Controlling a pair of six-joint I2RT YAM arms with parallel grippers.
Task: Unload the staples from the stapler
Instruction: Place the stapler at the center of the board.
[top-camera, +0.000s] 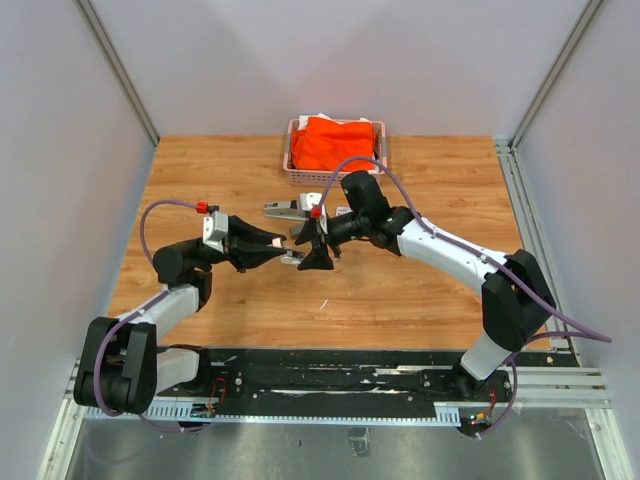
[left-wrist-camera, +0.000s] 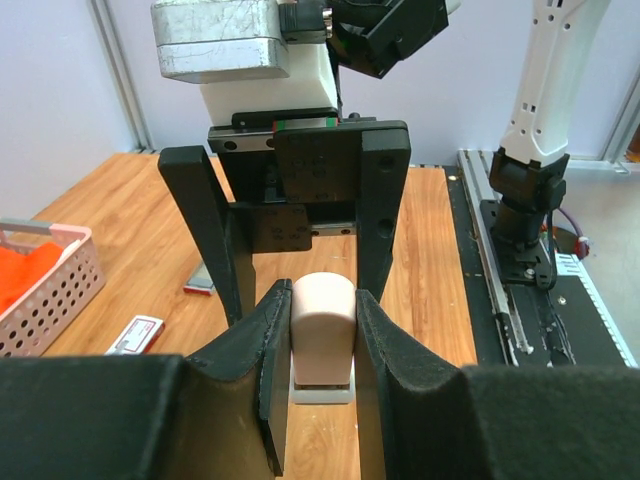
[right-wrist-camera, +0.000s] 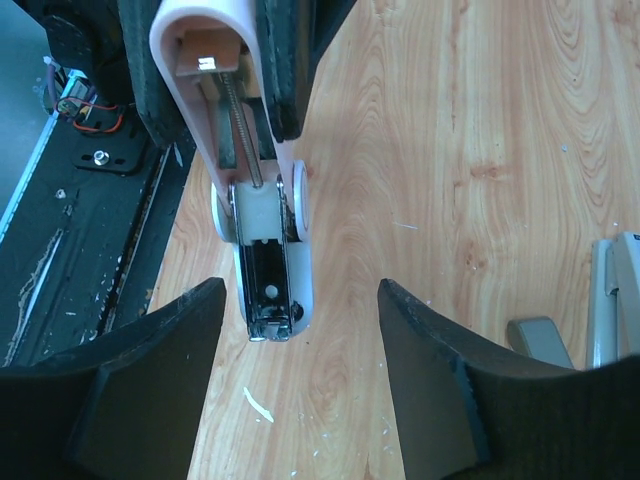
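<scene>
My left gripper (top-camera: 272, 244) (left-wrist-camera: 320, 300) is shut on the pink stapler (left-wrist-camera: 322, 325), clamping its rounded body between both pads high above the wood. In the right wrist view the stapler (right-wrist-camera: 262, 200) stands hinged open, pink lid raised, and its metal magazine channel (right-wrist-camera: 268, 285) faces the camera, dark inside. My right gripper (top-camera: 312, 256) (right-wrist-camera: 300, 330) is open, its fingers straddling the stapler's front end without touching it. A few thin pale bits that look like staples (right-wrist-camera: 256, 404) lie on the wood below the magazine.
A grey stapler (top-camera: 287, 210) (right-wrist-camera: 612, 300) and a small white box with a red label (top-camera: 341, 212) (left-wrist-camera: 135, 334) lie behind the grippers. A pink basket (top-camera: 292, 160) with orange cloth sits at the back. Walls close in on the left and right.
</scene>
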